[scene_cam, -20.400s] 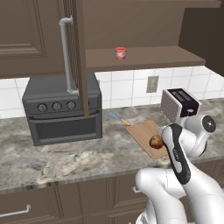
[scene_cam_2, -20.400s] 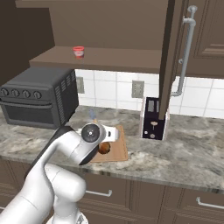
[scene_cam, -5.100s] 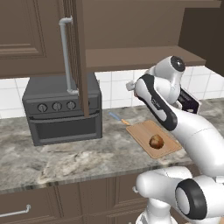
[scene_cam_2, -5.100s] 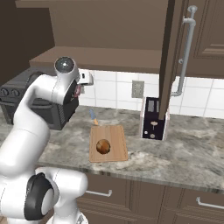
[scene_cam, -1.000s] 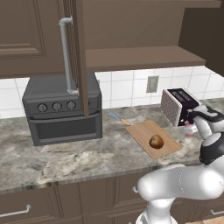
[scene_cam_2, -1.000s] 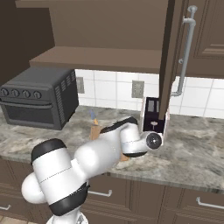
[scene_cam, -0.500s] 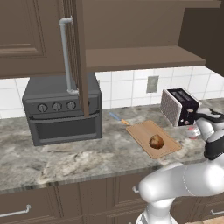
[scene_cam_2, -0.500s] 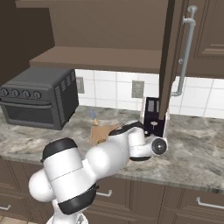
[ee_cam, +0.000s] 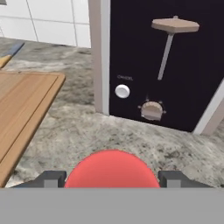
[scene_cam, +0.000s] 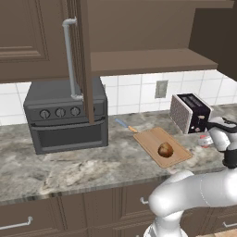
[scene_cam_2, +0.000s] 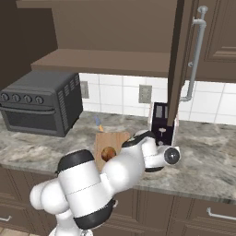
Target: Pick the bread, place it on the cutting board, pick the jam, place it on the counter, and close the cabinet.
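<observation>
The jam (ee_cam: pixel 111 169) shows its red lid right between my fingertips, and my gripper (ee_cam: pixel 111 179) is shut on it, low over the counter (ee_cam: pixel 83 131) in front of the toaster. From the left base view the jam (scene_cam: pixel 202 140) is a small red and white jar by my wrist, right of the cutting board (scene_cam: pixel 150 139). The bread (scene_cam: pixel 165 149) lies on the cutting board (scene_cam_2: pixel 113 138), and the bread (scene_cam_2: pixel 108 153) is partly behind my arm. The cabinet (scene_cam: pixel 139 60) stands with its doors open, one door (scene_cam: pixel 83 60) edge-on.
A toaster (scene_cam: pixel 190 112) stands just behind the jam, its dark front (ee_cam: pixel 162 65) close ahead of the hand. A black toaster oven (scene_cam: pixel 67 115) sits at the left under the open door. The other open door (scene_cam_2: pixel 182 60) hangs above the toaster.
Over the last second my hand with the jam has sunk a little toward the counter by the toaster. Longer ago the jam stood on the cabinet shelf.
</observation>
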### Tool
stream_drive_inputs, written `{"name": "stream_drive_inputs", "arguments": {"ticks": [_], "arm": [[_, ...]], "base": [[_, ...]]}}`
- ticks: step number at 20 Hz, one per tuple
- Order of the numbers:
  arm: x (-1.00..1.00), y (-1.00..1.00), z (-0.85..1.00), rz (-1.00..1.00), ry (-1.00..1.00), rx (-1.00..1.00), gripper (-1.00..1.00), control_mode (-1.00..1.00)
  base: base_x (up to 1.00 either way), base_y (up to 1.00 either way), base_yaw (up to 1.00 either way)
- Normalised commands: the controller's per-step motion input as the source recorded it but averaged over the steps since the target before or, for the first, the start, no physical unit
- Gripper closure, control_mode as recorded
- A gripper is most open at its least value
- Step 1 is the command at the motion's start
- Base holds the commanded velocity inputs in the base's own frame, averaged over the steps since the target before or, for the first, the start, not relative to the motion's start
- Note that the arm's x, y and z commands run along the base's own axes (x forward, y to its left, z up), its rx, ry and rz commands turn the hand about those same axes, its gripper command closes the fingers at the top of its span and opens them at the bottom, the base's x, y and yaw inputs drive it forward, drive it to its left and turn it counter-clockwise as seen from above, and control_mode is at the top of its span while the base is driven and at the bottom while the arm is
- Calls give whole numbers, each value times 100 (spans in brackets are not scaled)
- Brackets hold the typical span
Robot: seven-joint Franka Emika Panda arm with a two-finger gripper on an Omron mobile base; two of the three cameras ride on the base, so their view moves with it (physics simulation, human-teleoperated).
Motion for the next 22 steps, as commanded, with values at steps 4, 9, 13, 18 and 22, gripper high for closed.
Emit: {"name": "stream_drive_inputs", "arguments": {"ticks": [4,9,13,18,22], "arm": [[17,-11,-11,0,0,-1,100,-100],[20,-7,-11,0,0,-2,100,-100],[21,-5,-9,0,0,0,100,-100],[13,0,-14,0,0,0,100,-100],[5,0,-21,0,1,-1,100,-100]], "base": [[0,0,0],[0,0,0],[0,0,0],[0,0,0],[0,0,0]]}}
